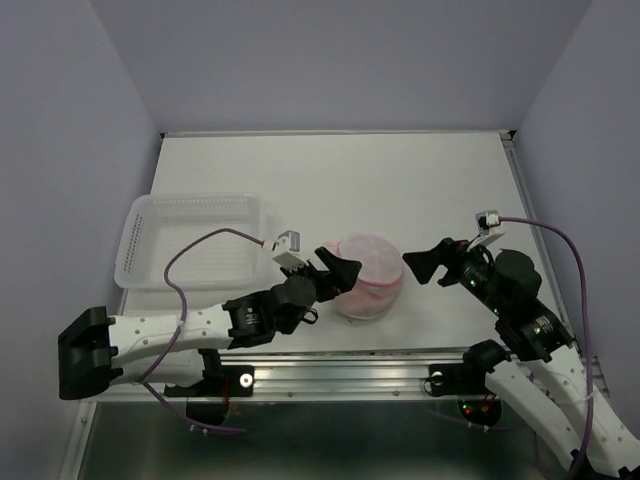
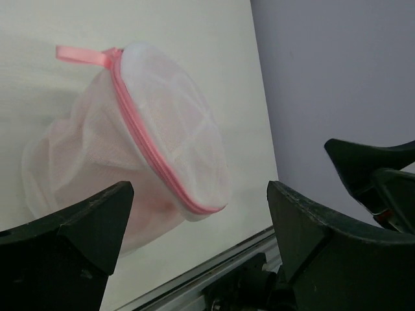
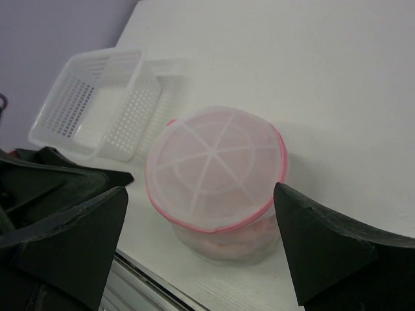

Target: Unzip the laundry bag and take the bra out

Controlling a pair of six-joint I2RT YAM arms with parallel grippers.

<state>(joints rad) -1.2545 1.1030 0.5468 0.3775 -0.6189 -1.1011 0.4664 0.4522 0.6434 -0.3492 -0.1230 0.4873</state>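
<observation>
The laundry bag (image 1: 368, 274) is a round white mesh pouch with pink zipper trim, standing on the table near the front edge. It also shows in the left wrist view (image 2: 142, 142) and the right wrist view (image 3: 217, 178). Something pink, the bra, shows dimly through the mesh (image 3: 259, 230). The zipper looks closed. My left gripper (image 1: 338, 268) is open just left of the bag. My right gripper (image 1: 420, 265) is open just right of it. Neither touches the bag.
A white perforated plastic basket (image 1: 195, 240) stands at the left of the table, also in the right wrist view (image 3: 97, 107). A metal rail (image 1: 350, 365) runs along the table's front edge. Grey walls enclose the table.
</observation>
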